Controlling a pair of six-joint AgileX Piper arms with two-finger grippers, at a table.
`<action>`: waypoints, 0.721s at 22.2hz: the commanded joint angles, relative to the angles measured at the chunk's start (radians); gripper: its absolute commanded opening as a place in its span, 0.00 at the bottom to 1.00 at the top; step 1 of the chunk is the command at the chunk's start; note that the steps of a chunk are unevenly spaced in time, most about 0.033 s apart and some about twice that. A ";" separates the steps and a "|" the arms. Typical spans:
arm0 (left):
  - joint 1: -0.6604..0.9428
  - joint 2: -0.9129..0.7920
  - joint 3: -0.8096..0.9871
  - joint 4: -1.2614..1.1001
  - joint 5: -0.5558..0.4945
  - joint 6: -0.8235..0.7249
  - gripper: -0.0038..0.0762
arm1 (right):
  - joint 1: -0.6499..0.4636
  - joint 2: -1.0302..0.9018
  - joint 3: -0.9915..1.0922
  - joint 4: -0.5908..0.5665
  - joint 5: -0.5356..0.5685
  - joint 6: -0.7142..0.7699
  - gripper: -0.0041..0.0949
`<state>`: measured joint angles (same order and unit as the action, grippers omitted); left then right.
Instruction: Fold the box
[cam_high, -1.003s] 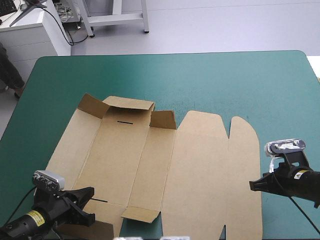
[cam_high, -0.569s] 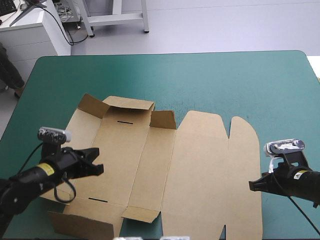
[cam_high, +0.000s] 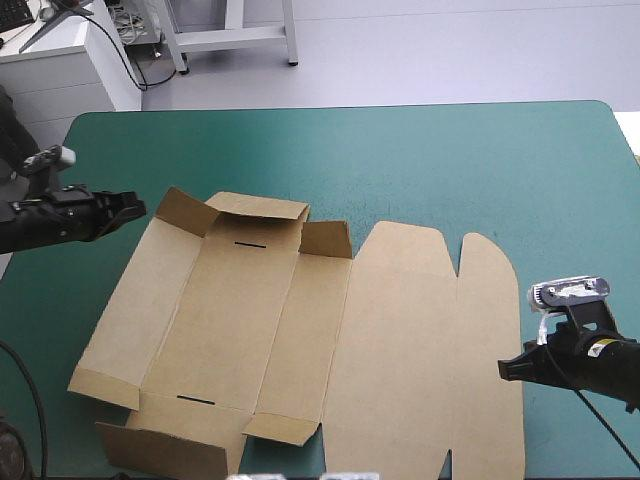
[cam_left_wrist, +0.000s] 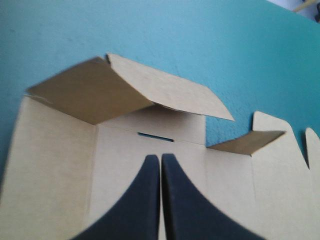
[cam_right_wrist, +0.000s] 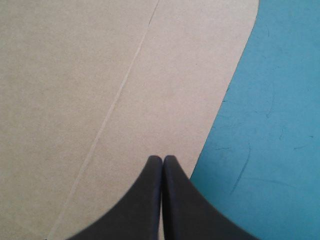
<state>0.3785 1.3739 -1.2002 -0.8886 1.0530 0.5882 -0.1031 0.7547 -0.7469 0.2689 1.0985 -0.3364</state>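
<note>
One brown box (cam_high: 380, 330) lying mostly flat on the teal-green cover (cam_high: 400, 150), near side of the table, with two grippers and nothing else on the table.

Left gripper (cam_high: 135, 208) hangs over bare cover just off the box's far-left corner, fingers pressed together and holding nothing. Three flaps (cam_high: 255, 208) at the box's far end are tipped up, and I count two dark slits (cam_high: 250, 243) in the board. Right gripper (cam_high: 503, 369) sits over the box's right edge, also pinched closed and empty.
</note>
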 joint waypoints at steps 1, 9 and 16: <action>0.125 -0.003 -0.058 -0.082 0.065 0.075 0.04 | -0.004 -0.003 -0.022 0.016 -0.044 -0.027 0.02; 0.290 0.005 -0.056 0.271 0.117 0.174 0.04 | -0.004 -0.003 -0.022 0.016 -0.047 -0.028 0.02; 0.290 0.005 -0.056 0.291 0.119 0.173 0.14 | -0.004 -0.003 -0.022 0.022 -0.055 -0.028 0.02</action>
<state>0.6659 1.4087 -1.2256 -0.5609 1.1769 0.7644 -0.1032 0.7547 -0.7461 0.2700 1.0869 -0.3541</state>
